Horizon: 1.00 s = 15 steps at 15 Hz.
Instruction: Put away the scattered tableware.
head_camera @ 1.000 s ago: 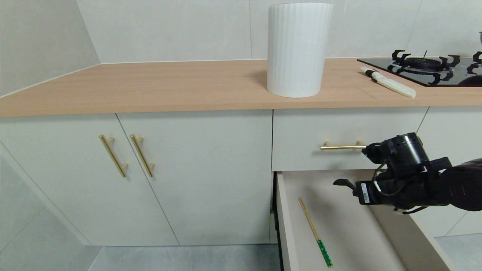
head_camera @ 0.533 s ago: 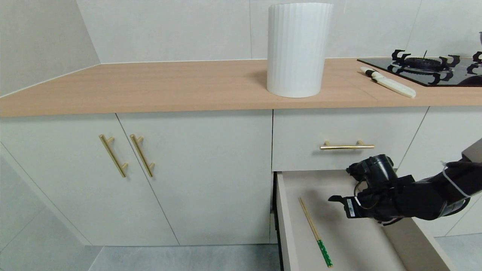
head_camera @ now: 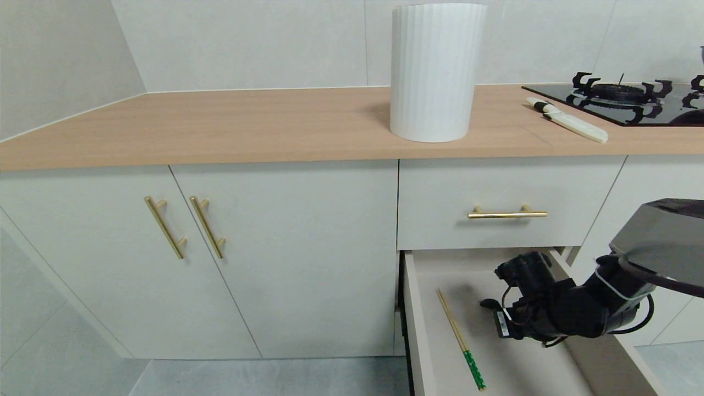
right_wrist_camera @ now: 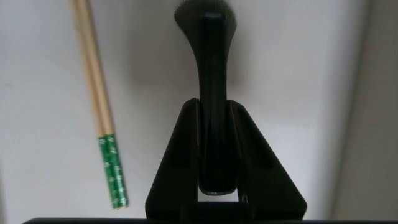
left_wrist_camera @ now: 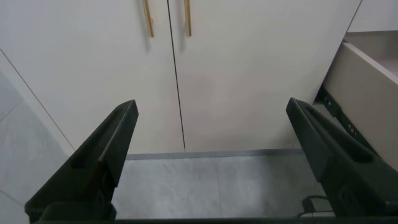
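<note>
black utensil (right_wrist_camera: 210,68) pinched in right gripper (right_wrist_camera: 211,107) inside open drawer (head_camera: 415,319), near chopsticks (head_camera: 460,339) on drawer floor; left gripper (left_wrist_camera: 211,109) spread wide, outside drawer

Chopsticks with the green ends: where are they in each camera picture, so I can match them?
Head view: the chopsticks lie on the open drawer floor, near its left wall.
Right wrist view: chopsticks beside the black utensil held in the right gripper.
Left wrist view: faces the cabinet doors instead.
Shared landmark: the drawer.
</note>
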Motion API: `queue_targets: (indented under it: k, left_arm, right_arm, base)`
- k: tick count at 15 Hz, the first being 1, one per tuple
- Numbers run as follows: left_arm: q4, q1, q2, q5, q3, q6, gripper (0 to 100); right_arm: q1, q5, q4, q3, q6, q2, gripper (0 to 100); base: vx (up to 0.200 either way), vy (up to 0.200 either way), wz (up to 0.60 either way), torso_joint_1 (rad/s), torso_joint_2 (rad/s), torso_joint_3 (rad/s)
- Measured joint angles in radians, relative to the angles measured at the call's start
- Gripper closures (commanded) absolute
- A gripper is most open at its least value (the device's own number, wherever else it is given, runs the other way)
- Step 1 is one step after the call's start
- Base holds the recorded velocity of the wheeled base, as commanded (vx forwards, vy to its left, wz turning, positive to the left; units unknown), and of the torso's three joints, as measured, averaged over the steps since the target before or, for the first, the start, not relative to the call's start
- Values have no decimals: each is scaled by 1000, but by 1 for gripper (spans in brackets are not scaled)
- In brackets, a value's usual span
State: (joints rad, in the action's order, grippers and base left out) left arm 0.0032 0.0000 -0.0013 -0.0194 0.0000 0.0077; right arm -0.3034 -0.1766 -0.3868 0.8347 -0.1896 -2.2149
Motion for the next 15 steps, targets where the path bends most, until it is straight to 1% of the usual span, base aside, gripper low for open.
queue_targets:
  k: [4, 9, 10, 15]
  left_arm:
    - [0, 0, 0, 0, 0, 0, 0]
    - [0, 0, 0, 0, 0, 0, 0]
    - [0, 0, 0, 0, 0, 0, 0]
    - [0, 0, 0, 0, 0, 0, 0]
  right_arm:
    - [0, -8, -4, 0, 1, -36, 100]
    - [0, -28, -43, 2, 0, -70, 100]
    - [0, -27, -43, 2, 0, -73, 0]
    - [0, -28, -43, 3, -1, -77, 0]
  base:
    - [0, 0, 0, 0, 0, 0]
    - [0, 0, 0, 0, 0, 0]
    - [0, 0, 0, 0, 0, 0]
    - [0, 0, 0, 0, 0, 0]
